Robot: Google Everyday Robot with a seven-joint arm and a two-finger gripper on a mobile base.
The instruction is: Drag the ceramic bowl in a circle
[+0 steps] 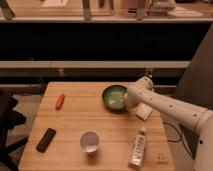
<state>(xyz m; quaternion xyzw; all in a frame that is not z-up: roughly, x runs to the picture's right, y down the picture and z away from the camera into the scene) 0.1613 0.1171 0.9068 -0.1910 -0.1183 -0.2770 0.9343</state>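
Observation:
The ceramic bowl (114, 96), dark green outside and glossy pale green inside, sits on the wooden table (70, 120) right of centre towards the back. My gripper (130, 101) is at the end of the white arm, which reaches in from the right. It is down at the bowl's right rim, touching or just over it. The arm's wrist hides the contact with the rim.
A white cup (90, 141) stands at the front centre. A white tube (137, 148) lies at the front right. A pale block (144, 111) lies under the arm. An orange-red item (60, 101) and a black device (46, 139) are on the left. A black chair (6, 120) is beside the table's left edge.

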